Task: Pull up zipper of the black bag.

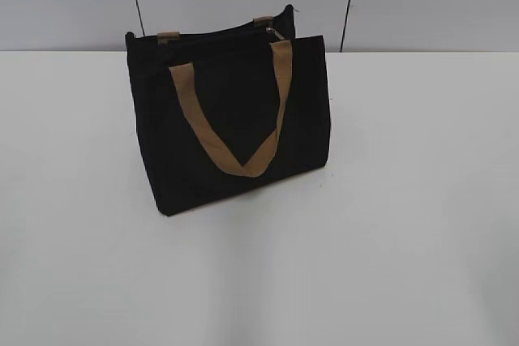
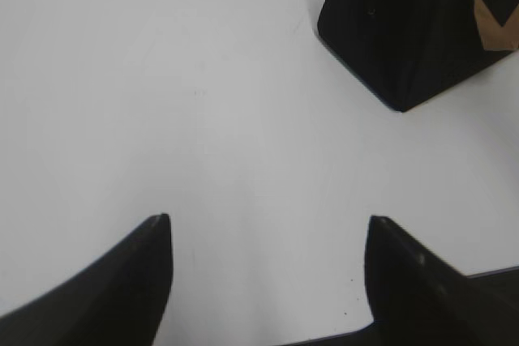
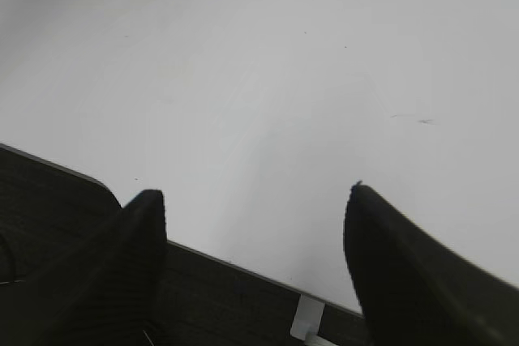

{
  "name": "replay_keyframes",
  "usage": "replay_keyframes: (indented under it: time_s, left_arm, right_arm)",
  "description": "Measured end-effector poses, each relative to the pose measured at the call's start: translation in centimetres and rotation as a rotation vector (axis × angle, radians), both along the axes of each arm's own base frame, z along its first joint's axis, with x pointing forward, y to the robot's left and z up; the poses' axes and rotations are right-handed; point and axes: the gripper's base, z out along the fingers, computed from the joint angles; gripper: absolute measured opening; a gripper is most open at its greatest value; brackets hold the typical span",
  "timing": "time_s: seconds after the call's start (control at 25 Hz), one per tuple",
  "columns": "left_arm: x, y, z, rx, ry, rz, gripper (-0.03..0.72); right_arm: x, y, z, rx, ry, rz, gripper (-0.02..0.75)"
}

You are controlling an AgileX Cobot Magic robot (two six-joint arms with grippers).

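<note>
Black bag (image 1: 231, 127), upright on table (image 1: 405, 241), zipper pull (image 1: 274, 33) exposed on top; left gripper (image 2: 268, 237) and right gripper (image 3: 255, 208) spread apart, empty, well clear.

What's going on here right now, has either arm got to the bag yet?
Neither arm has reached it. The black bag stands upright on the white table with its tan handle hanging down the front, and nothing touches it. The zipper pull sits near the right end of the top edge. The left gripper is open above bare table, with a bottom corner of the bag ahead and to its right. The right gripper is open too, near the table's edge, holding nothing.
</note>
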Motion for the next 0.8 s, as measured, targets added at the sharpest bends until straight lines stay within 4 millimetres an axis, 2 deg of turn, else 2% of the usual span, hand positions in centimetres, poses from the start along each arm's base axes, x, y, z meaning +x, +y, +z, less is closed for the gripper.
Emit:
replay_keyframes:
  time_s: [0.48, 0.8]
  left_arm:
    - [0.0, 0.0, 0.0, -0.001, 0.001, 0.006, 0.51]
    - [-1.0, 0.3, 0.0, -0.014, -0.058, 0.172, 0.472]
  right_arm:
    - [0.0, 0.1, 0.0, 0.008, 0.001, 0.007, 0.522]
    - [-0.4, 0.0, 0.0, 0.021, -0.03, -0.05, 0.522]
